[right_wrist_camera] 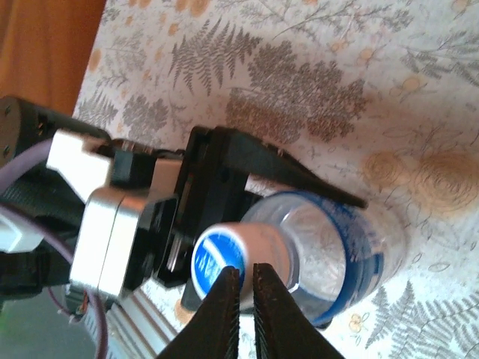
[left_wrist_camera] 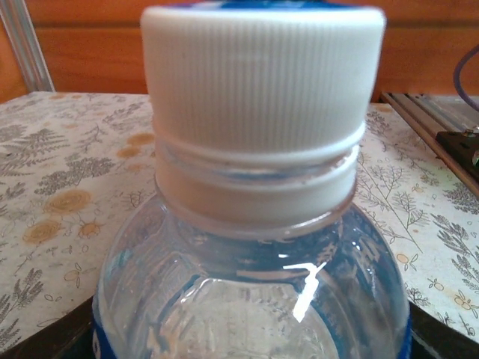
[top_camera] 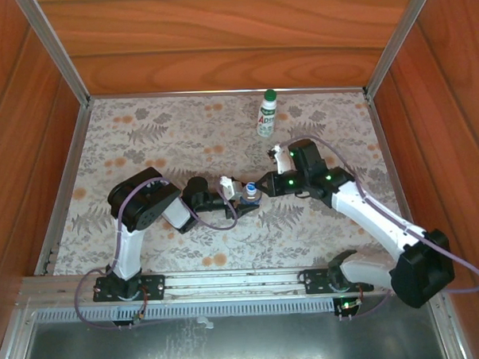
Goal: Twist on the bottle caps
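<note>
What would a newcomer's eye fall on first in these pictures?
The two arms meet mid-table over a small clear bottle, clamped by the left gripper, while the right gripper, fingers pressed together, points at its blue-topped cap. In the left wrist view that ribbed white cap looms huge on the bottle's neck. At the far edge a white bottle with a green cap stands upright alone.

the tabletop (top_camera: 142, 128) is printed with grey ferns and orange flowers. reddish wooden walls (top_camera: 217, 37) close it in on 3 sides, with aluminium posts (top_camera: 55, 48) at the 2 back corners. a metal rail (top_camera: 228, 283) edges the near side.
</note>
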`<action>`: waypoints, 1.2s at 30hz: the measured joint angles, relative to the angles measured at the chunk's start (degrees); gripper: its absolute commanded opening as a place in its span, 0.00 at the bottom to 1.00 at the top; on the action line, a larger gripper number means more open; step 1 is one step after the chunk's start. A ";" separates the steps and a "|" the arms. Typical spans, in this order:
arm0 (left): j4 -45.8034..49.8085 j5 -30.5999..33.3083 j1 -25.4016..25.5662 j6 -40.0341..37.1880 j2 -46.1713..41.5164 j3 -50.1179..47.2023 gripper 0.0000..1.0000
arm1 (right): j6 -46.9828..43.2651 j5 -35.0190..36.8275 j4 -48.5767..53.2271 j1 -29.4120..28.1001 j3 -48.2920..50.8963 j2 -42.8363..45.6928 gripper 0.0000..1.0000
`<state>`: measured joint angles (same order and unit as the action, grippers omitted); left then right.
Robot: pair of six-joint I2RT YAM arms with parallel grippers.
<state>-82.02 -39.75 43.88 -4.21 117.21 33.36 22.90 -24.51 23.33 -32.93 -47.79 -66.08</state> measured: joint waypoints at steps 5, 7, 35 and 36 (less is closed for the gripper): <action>-0.02 0.48 0.00 0.11 0.00 0.00 0.64 | 0.07 -1.99 1.49 -0.48 2.21 4.79 0.25; 0.02 0.70 0.00 0.04 -0.09 0.00 0.64 | -0.81 -1.20 2.21 -0.48 2.03 6.29 0.40; 29.92 3.69 -0.37 -18.10 -29.59 -5.33 0.64 | -54.55 27.12 37.57 -21.40 -33.09 -9.31 0.75; 30.27 3.61 -0.37 -18.29 -30.05 -5.40 0.64 | -55.15 27.80 37.99 -21.57 -33.66 -10.43 0.74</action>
<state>-51.75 -36.14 43.51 -22.50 87.15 27.97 -32.25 3.29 61.32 -54.50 -81.45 -76.51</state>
